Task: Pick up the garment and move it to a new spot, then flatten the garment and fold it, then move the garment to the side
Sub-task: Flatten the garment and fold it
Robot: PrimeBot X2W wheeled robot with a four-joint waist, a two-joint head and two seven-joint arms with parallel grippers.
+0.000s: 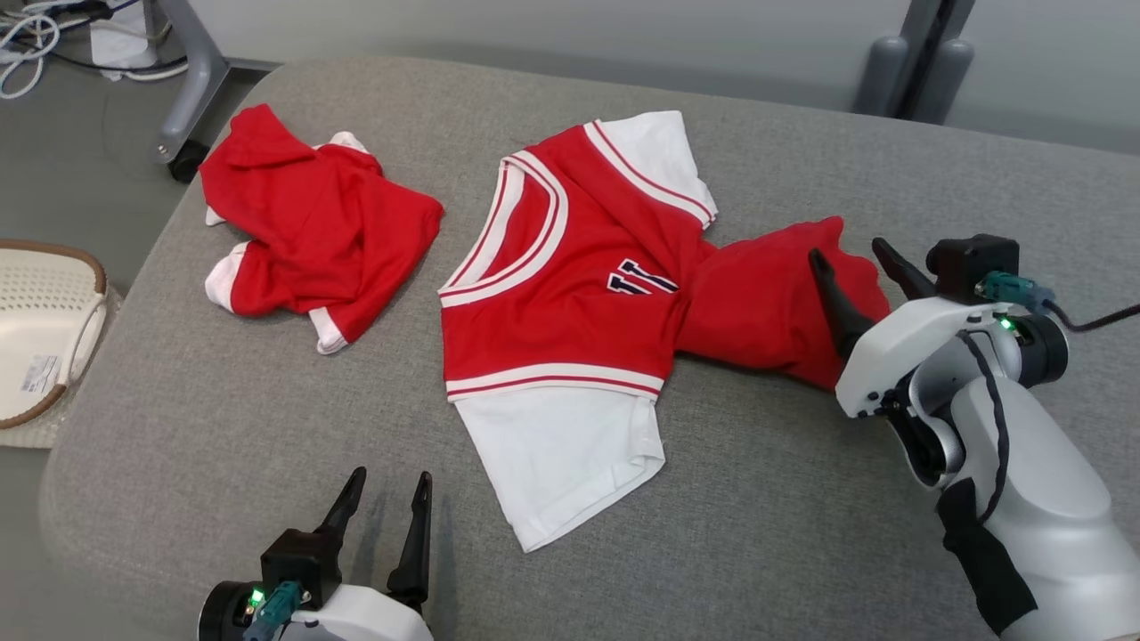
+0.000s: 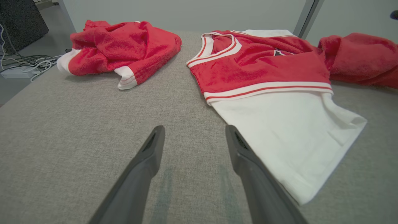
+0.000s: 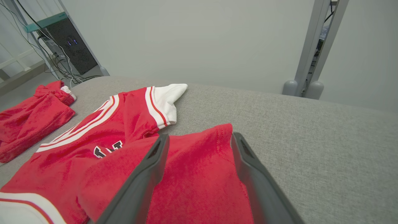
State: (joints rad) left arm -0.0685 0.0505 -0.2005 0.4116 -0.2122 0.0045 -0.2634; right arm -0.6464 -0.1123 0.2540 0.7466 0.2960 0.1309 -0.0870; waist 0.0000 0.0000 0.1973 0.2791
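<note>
Sitting on the floor at the far left: a pale basket point(image 1: 40, 338), just beside the grey fabric-covered tabletop point(image 1: 223, 427). Lying on the tabletop's left part: a crumpled red piece of clothing point(image 1: 312, 223) with white cuffs. Hovering at the near edge, right of it: the left hand point(image 1: 392, 474), its two dark fingers standing apart and grasping nothing, tips pointing at bare fabric just beside a white sleeve. Lying in the middle: the garment point(image 1: 561, 303), a red jersey with white-and-red striped trim, white sleeves and a dark number on the chest. Its neckline is facing left, one white sleeve is spreading toward the near edge, the other toward the far edge. Running to the right: the garment's red lower part, twisting at the waist and bunching up. Reaching over that bunched part: the right hand point(image 1: 846, 249), released, its fingers spread wide with red cloth showing between them; contact with the cloth cannot be told.
</note>
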